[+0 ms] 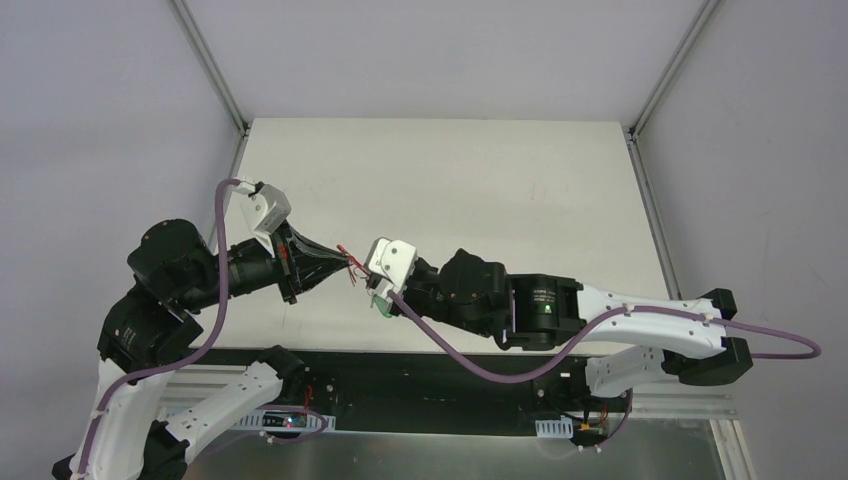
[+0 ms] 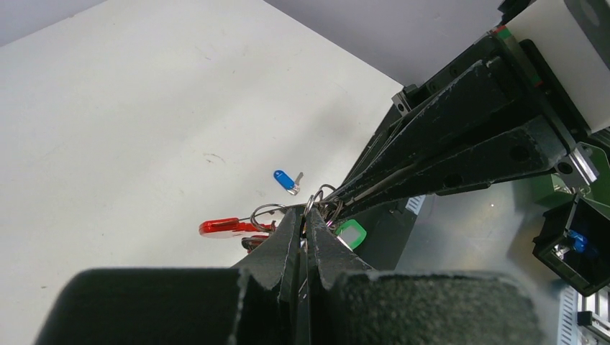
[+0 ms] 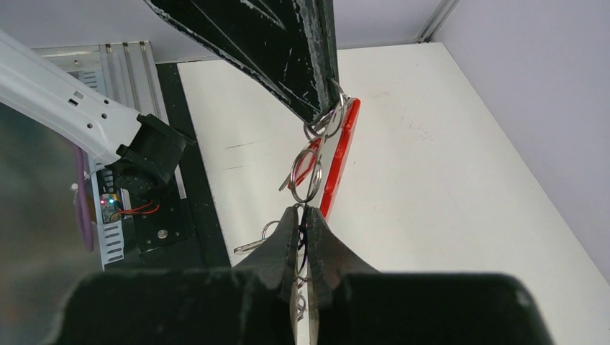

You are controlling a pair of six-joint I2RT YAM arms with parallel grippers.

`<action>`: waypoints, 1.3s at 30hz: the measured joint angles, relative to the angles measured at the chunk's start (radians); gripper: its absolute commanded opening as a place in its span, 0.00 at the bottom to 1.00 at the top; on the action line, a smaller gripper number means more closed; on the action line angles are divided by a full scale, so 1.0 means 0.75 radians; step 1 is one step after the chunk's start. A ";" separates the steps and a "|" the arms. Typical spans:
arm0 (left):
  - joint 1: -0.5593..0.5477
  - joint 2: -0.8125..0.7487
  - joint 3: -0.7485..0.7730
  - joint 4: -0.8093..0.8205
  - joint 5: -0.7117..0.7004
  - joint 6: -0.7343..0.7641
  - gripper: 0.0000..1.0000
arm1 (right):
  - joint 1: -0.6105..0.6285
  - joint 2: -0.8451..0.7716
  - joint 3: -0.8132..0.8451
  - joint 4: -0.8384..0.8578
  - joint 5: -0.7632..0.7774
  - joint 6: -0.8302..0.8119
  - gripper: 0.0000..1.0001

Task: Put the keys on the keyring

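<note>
"Progress?"
"Keyring [image 3: 338, 162] hangs midair — left fingers [image 2: 288, 237] and right fingers [image 3: 284, 237] both clamped on it. Blue key [image 2: 285, 180] lies loose on the tabletop [image 2: 144, 108], not yet threaded — so that one remains."

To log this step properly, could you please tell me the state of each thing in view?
Left fingers: shut on the keyring.
Right fingers: shut on the keyring.
Keyring: held between both sets of fingers.
Blue key: lying loose on the table, not on the keyring.
</note>
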 measured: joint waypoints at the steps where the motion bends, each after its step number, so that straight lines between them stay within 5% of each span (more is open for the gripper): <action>1: 0.000 0.000 0.000 -0.003 -0.004 -0.001 0.00 | 0.001 0.007 0.005 -0.003 0.004 -0.002 0.00; 25: 0.001 -0.002 0.010 -0.032 -0.191 -0.005 0.00 | 0.048 0.195 0.085 0.110 0.301 0.059 0.00; 34: 0.001 -0.067 -0.062 0.081 -0.196 -0.004 0.00 | 0.078 0.194 0.093 0.165 0.215 0.125 0.37; 39: 0.001 -0.101 -0.135 0.146 -0.168 0.002 0.00 | 0.096 0.171 0.122 0.113 0.111 0.163 0.43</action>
